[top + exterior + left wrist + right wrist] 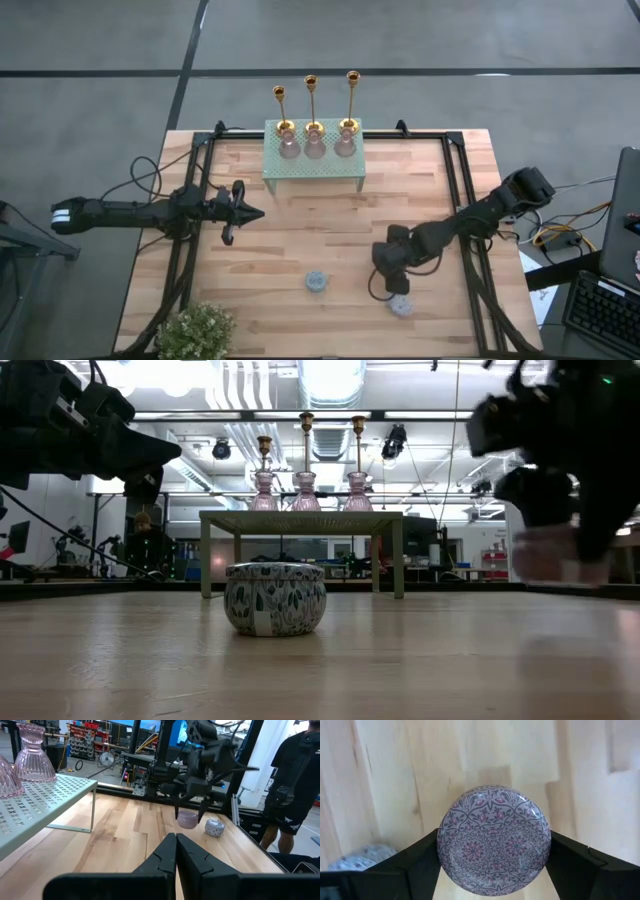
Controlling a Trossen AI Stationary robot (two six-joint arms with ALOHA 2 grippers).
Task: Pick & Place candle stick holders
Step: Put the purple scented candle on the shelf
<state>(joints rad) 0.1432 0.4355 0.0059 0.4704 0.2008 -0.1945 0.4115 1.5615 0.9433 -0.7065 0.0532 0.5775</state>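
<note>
Right hand [189, 815] is clamped on the purple tin [494, 840], low over the bench [300, 240]. Grip should be kept centred and level. Holders [314, 125] stand on the shelf [315, 172]. Left hand [176, 851] is pinched shut, idle.

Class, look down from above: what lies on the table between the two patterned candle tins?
Nothing: in the high view bare wood separates the blue-patterned tin from the purple-patterned tin, which sits between the right tool's fingers.

3 candlesticks [313, 105] stand in a row on a small stand [314, 166] at the table's [300, 250] far edge; 2 tins [317, 282] sit near its front edge, a plant [197, 330] at the front left corner.
</note>
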